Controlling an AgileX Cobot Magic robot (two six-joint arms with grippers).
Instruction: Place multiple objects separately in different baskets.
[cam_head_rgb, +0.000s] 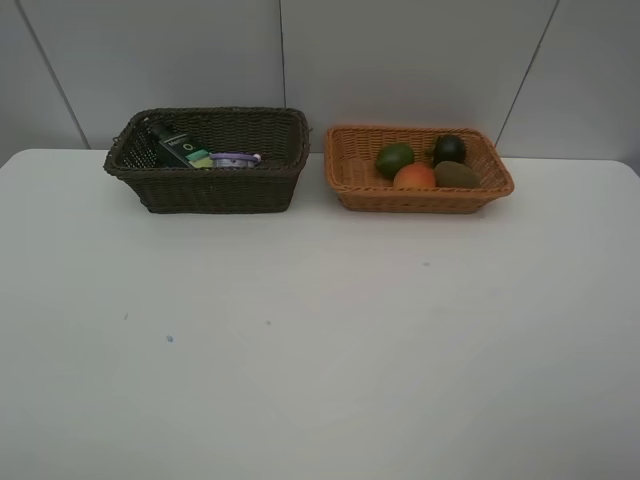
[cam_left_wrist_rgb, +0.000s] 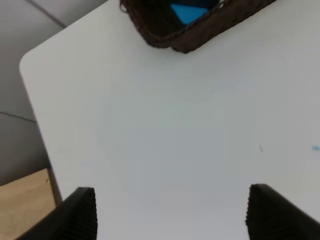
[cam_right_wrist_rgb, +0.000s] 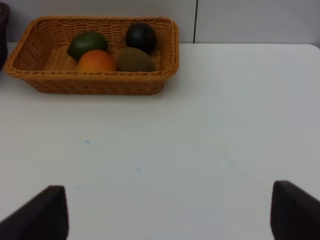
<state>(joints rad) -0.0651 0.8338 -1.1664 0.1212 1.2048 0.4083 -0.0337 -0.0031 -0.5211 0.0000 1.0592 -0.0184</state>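
Both the left end effector and right end effector are open and hold nothing. The bottle and eraser sit in the dark basket at ten o'clock; the fruit sits in the orange basket at two. Little can go wrong, unless an arm bumps a basket on the worktop.

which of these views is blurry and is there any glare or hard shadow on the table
Exterior high: fairly sharp, dim even light, only soft shadows under the dark basket and orange basket, no glare. Left wrist: softest, basket weave smeared. Right wrist: fruit reasonably clear, nearby end effector tips blurred.
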